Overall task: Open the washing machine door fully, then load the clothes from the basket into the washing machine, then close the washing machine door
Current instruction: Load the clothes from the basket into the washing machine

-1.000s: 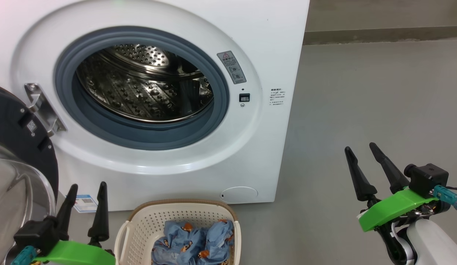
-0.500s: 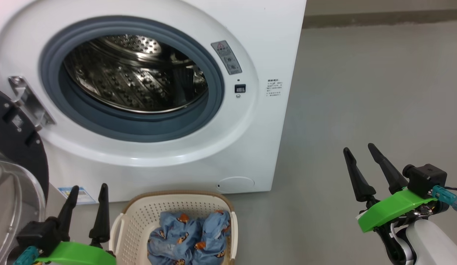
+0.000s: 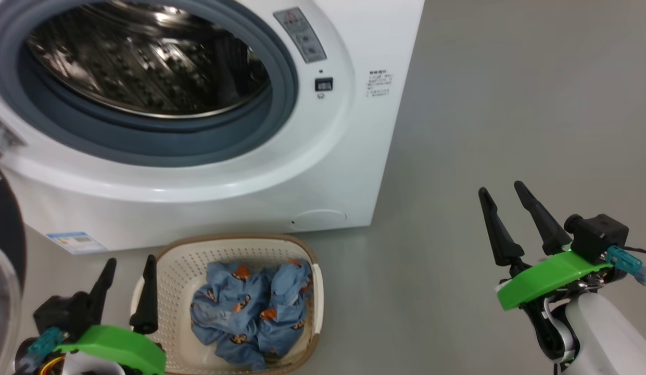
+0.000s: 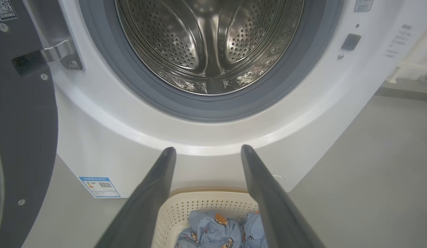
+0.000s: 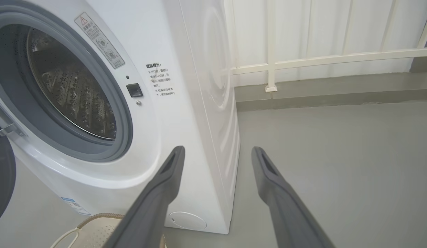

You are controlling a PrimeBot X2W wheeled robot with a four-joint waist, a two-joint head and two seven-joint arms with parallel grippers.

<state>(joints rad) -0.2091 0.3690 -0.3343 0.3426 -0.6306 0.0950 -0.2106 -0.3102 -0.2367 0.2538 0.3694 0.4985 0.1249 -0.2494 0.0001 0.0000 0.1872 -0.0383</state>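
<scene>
- Left gripper (image 3: 130,260): jaws wide apart, holding nothing, by the basket (image 3: 308,312) of clothes (image 3: 250,307).
- Right gripper (image 3: 499,187): jaws wide apart, empty, over the floor (image 3: 458,104).

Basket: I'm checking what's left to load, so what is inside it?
Crumpled blue clothes printed with orange figures lie in the basket, its left part bare. Whatever is beneath the pile is covered, so the garments cannot be counted.

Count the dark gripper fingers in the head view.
4. Two on the left gripper at lower left, beside the basket; two on the right gripper at lower right, over the floor. None looks hidden.
</scene>
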